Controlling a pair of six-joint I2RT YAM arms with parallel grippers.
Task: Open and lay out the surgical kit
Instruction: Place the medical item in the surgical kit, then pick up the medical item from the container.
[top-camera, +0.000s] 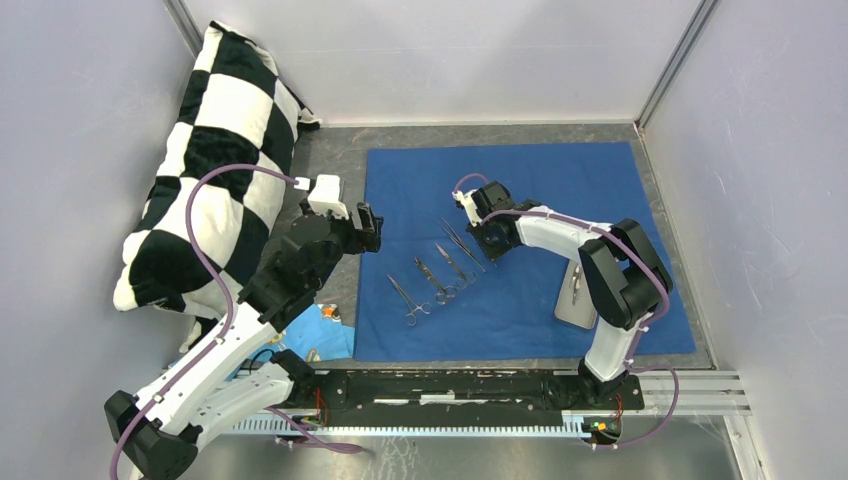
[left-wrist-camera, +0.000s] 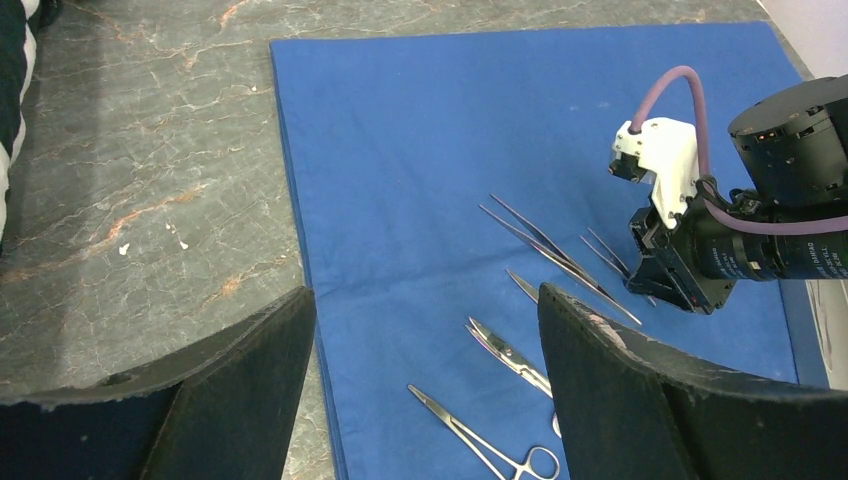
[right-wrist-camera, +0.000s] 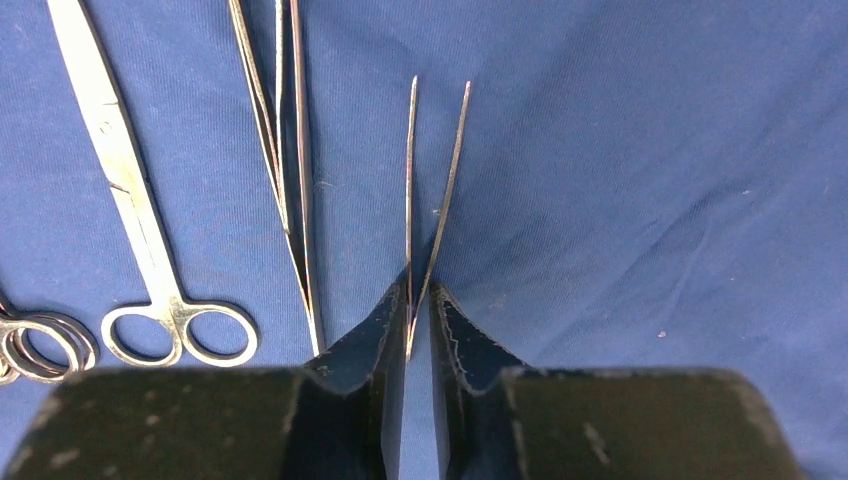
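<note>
The dark blue cloth (top-camera: 560, 190) lies spread flat on the table. Several thin silver instruments lie on it in a slanted row: a ring-handled clamp (top-camera: 408, 298), scissors (top-camera: 455, 265) and long tweezers (top-camera: 462, 245). The steel tray (top-camera: 577, 295) sits at the cloth's right, partly behind my right arm. My right gripper (top-camera: 487, 243) is low over the cloth, shut on the joined end of short tweezers (right-wrist-camera: 425, 180), beside the long tweezers (right-wrist-camera: 290, 170) and scissors (right-wrist-camera: 130, 210). My left gripper (left-wrist-camera: 425, 292) is open and empty, above the cloth's left edge (left-wrist-camera: 300, 250).
A black-and-white checkered pillow (top-camera: 210, 150) leans against the left wall. A light blue cloth scrap (top-camera: 325, 335) lies by the cloth's near-left corner. Grey marble table (top-camera: 330, 160) shows left of the cloth. Walls close the back and sides.
</note>
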